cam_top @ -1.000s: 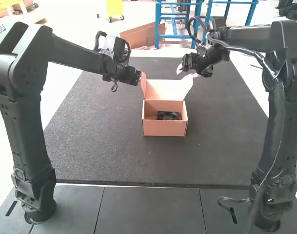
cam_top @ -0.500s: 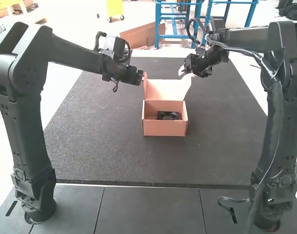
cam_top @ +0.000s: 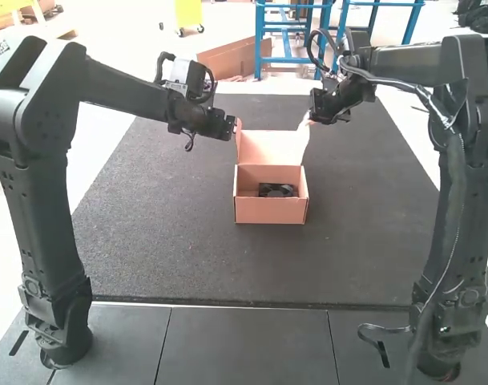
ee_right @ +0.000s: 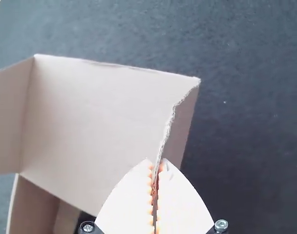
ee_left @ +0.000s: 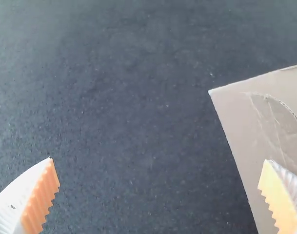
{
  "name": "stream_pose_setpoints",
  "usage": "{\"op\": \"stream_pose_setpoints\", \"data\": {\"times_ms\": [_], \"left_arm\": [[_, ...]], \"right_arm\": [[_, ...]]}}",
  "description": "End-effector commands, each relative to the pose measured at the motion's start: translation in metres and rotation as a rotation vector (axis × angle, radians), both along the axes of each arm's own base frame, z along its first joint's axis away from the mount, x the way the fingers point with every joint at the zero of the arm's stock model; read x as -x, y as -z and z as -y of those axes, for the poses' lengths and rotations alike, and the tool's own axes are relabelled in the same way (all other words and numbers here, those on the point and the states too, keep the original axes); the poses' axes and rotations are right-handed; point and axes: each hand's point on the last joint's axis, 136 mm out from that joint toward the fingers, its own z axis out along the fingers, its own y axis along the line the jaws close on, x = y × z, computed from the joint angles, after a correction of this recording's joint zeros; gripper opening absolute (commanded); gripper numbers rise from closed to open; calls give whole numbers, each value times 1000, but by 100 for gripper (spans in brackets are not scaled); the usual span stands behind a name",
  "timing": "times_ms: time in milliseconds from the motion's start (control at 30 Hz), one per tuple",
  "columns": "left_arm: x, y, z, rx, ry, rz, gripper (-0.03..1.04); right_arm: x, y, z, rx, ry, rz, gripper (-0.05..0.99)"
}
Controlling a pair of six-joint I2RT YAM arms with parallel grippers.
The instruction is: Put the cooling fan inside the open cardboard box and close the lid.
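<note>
Black fan point(cam_top: 276, 190) boxed; right gripper point(ee_right: 155, 169) clamped on upright tan cardboard lid point(cam_top: 272, 146), left gripper point(ee_left: 158, 165) apart; next, fold lid toward 6 o'clock.

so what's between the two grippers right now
The raised lid: in the high view it stands between the left gripper and the right gripper, which pinches its corner.

This looks like a robotics lab or workshop. Two black jointed arms, the left arm point(cam_top: 35, 160) and the right arm point(cam_top: 460, 208), stand on bolted bases at the near edge of a bench point(cam_top: 244, 345) of dark panels. A coarse black mat point(cam_top: 163, 241) covers it, and a plain cardboard box point(cam_top: 271, 207) sits mid-mat.
</note>
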Motion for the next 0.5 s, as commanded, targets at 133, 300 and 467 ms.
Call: {"op": "stream_pose_setpoints", "data": {"times_ms": [133, 300, 467], "left_arm": [[-4, -32, 9, 37, 19, 54, 97], [-5, -39, 8, 40, 18, 58, 97], [-1, -47, 9, 50, 31, 61, 97]], "right_arm": [[0, 0, 10, 95, -25, 37, 3], [10, -1, 6, 121, -52, 26, 1], [18, -7, 0, 117, -65, 36, -2]]}}
